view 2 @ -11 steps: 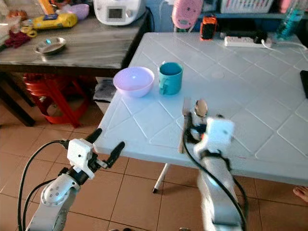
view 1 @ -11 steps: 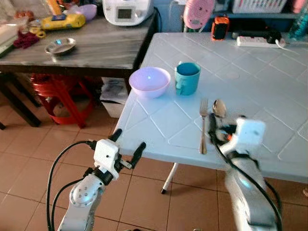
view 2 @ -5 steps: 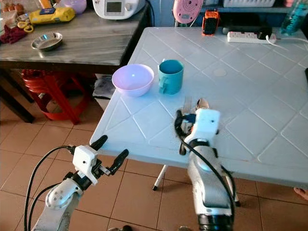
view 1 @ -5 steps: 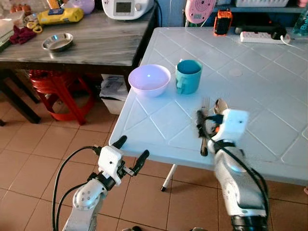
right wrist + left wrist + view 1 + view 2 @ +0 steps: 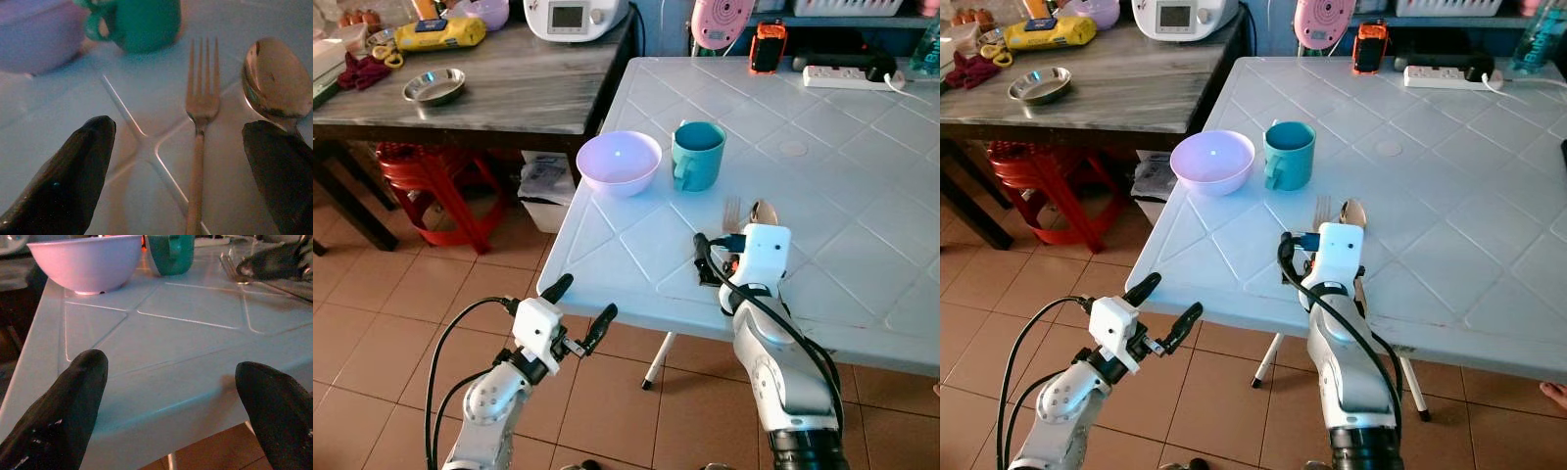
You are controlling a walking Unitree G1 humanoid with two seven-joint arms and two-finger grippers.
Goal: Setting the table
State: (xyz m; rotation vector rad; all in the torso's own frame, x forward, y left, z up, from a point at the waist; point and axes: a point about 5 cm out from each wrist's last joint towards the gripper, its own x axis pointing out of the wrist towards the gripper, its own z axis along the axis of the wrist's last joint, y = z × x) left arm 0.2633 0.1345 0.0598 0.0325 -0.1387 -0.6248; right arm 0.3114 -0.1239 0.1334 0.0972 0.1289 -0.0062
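Note:
A lilac bowl (image 5: pixel 618 164) and a teal mug (image 5: pixel 696 156) stand side by side near the left edge of the white table (image 5: pixel 636 245). In front of the mug lie a fork (image 5: pixel 731 211) and, to its right, a spoon (image 5: pixel 764 211), both pointing away from me. My right gripper (image 5: pixel 178 142) hovers open, low over the cutlery handles; the fork (image 5: pixel 200 127) runs between its fingers, and the spoon (image 5: pixel 276 81) lies by one fingertip. My left gripper (image 5: pixel 579 305) is open and holds nothing, just off the table's front left edge, over the floor.
A dark wooden side table (image 5: pixel 509 98) at the left carries a steel dish (image 5: pixel 434 85), a yellow packet (image 5: pixel 440 34) and a white appliance (image 5: pixel 573 15). A red stool (image 5: pixel 426 186) stands beneath it. A power strip (image 5: pixel 847 76) lies at the white table's far side.
My right arm has moved left and now covers the fork's handle. The left gripper stays open in much the same place. The camera has shifted slightly.

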